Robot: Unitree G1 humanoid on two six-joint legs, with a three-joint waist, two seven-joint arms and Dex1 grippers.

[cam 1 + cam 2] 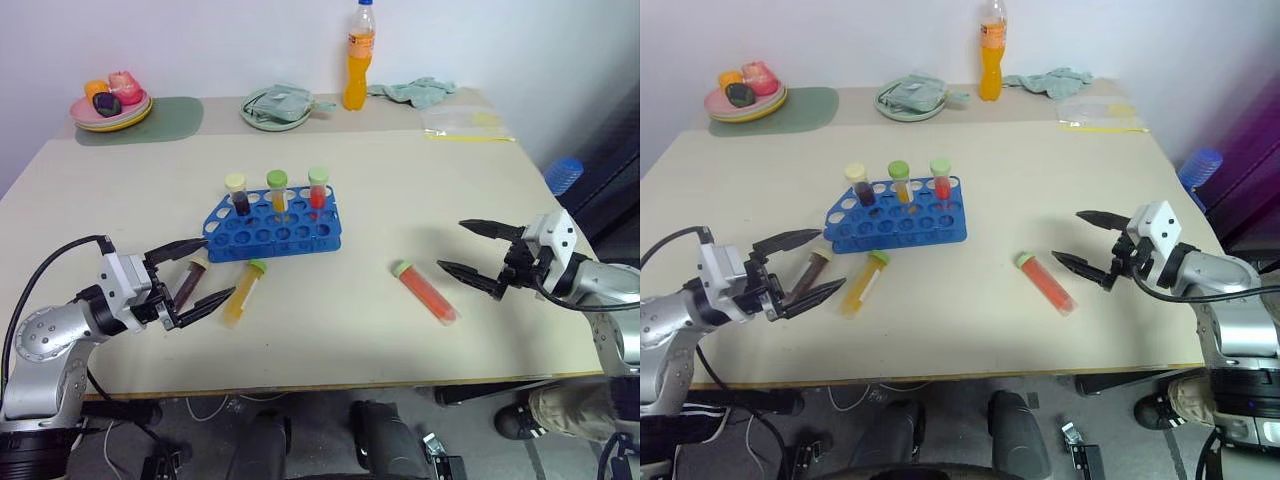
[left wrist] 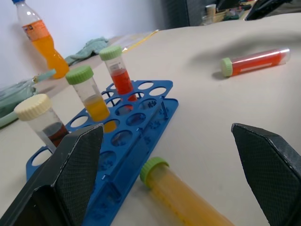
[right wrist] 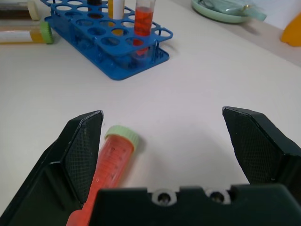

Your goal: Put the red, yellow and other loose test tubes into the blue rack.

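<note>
Left eye view: a pale table with a blue rack (image 1: 275, 225) near its middle. Three capped tubes stand upright in the rack's far row: one with dark liquid and a cream cap, one with yellow liquid and a green cap, one with red liquid and a green cap.

The left gripper (image 1: 195, 279) hovers low at the near left of the table, pointing across toward the right. Its two black fingers are spread wide and hold nothing. A dark brown tube (image 1: 189, 280) lies flat on the table in the gap between those fingers, cap end toward the rack. Just past the fingertips, toward the right, a yellow tube (image 1: 243, 291) also lies flat, its green cap close to the rack's near edge. The rack sits just beyond this gripper, farther from the robot.

The right gripper (image 1: 468, 250) hovers at the near right of the table, pointing toward the left. Its fingers are likewise spread wide and empty. A red tube (image 1: 428, 293) lies flat just ahead of its nearer fingertip, not touching it, green cap pointing toward the rack. The rack is well apart from this gripper, farther along the way it points.

At the table's far edge stand an orange drink bottle (image 1: 359, 56), a plate of toy food (image 1: 111, 103) and a green dish holding a cloth (image 1: 277, 106).
</note>
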